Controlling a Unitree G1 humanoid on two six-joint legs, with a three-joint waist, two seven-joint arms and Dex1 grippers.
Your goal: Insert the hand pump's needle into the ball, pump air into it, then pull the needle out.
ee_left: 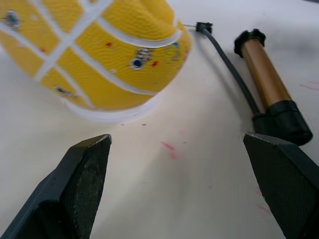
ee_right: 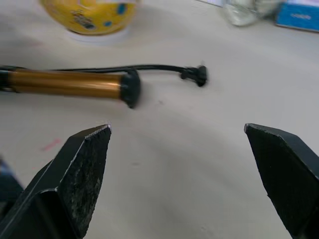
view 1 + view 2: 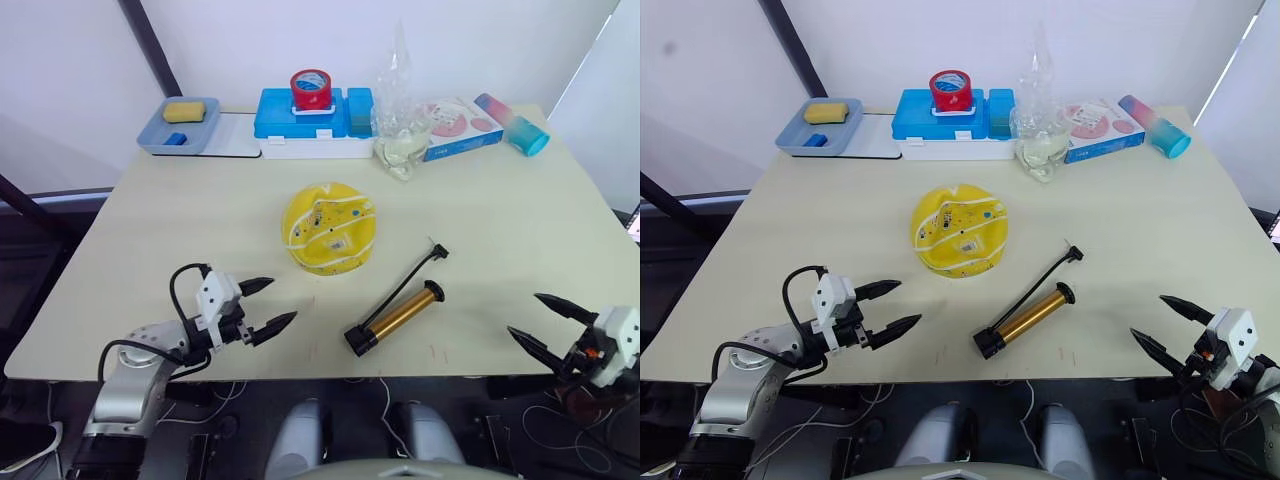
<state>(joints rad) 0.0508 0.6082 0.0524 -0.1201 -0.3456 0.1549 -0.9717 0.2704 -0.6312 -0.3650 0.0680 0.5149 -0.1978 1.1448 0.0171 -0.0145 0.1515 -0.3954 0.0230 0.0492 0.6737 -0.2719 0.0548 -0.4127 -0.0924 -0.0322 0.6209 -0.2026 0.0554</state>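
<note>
Both grippers spread wide, empty — nothing picked up.
Left gripper (image 3: 270,305) hovers over the near table (image 3: 520,230) edge; dented ball (image 3: 329,228) sits mid-table, hand pump (image 3: 396,318) lies just right of it, needle (image 3: 433,243) at the hose tip resting on the tabletop; right gripper (image 3: 540,322) at the near-right corner.

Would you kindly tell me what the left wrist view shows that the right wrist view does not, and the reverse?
Left wrist view: the ball's white seams and most of the pump's thick black cap where the hose joins. Right wrist view: a clear bag and a blue box at the back. Both: the yellow ball, the gold pump, its hose and tip fitting.
</note>
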